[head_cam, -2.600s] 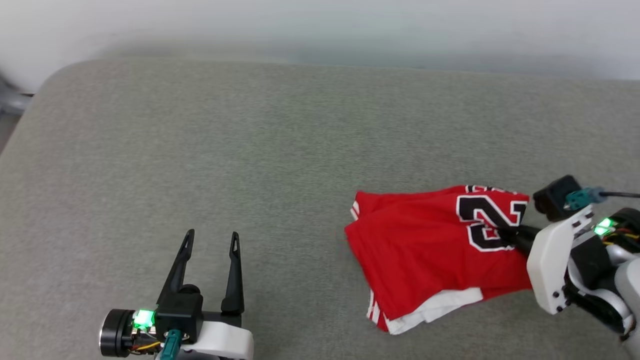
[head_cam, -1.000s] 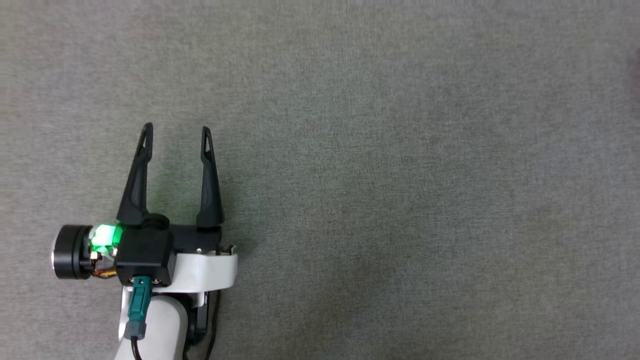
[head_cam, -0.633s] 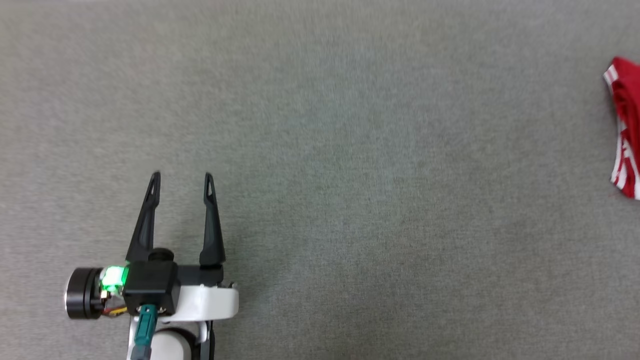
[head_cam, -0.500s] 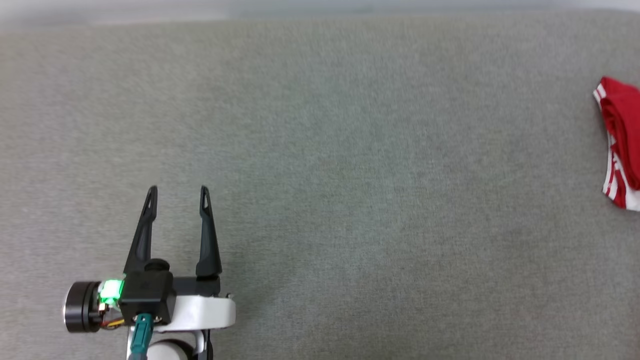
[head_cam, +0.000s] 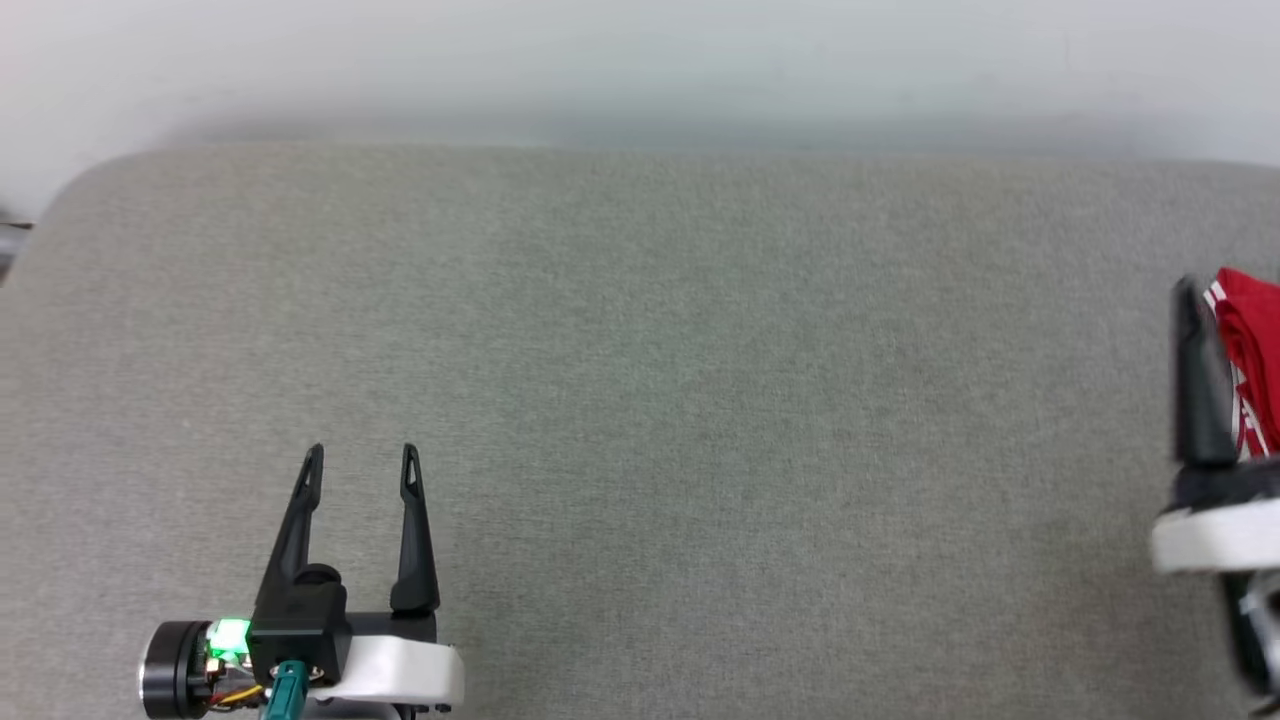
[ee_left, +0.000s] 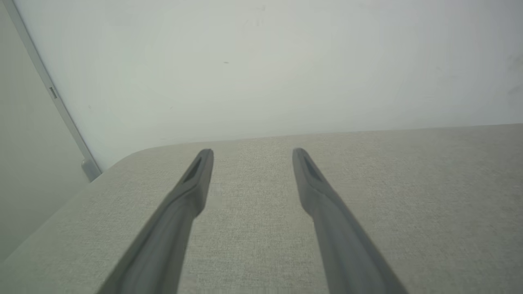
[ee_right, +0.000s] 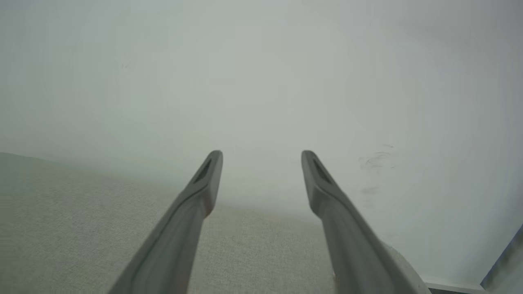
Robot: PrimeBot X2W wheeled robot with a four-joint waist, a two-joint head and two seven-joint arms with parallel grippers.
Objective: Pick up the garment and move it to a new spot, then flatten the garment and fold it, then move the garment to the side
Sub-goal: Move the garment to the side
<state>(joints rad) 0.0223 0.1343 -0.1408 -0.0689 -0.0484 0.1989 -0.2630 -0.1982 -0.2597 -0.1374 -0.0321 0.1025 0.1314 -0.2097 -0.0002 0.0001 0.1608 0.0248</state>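
The garment [head_cam: 1256, 335] is a red bundle with white striped trim, lying on the grey fabric surface [head_cam: 640, 400] and cut off by the head view's right edge. Just left of it rises one dark finger [head_cam: 1195, 385] of my right gripper, above its white wrist. In the right wrist view the right gripper [ee_right: 261, 155] is open with nothing between its fingers, pointing over the surface's far edge at the wall. My left gripper [head_cam: 362, 455] hovers at the lower left, far from the garment. It is open and empty, as the left wrist view confirms [ee_left: 252, 153].
The grey surface has a rounded far left corner [head_cam: 90, 175] and ends at a white wall [head_cam: 640, 60]. A grey strip with a bracket [ee_left: 88, 167] runs down the wall past that corner. A wide stretch of bare fabric lies between the two grippers.
The head camera has swung, so the whole picture shifted. My right gripper, shut on the garment earlier, is now open beside it. The left gripper stays open.
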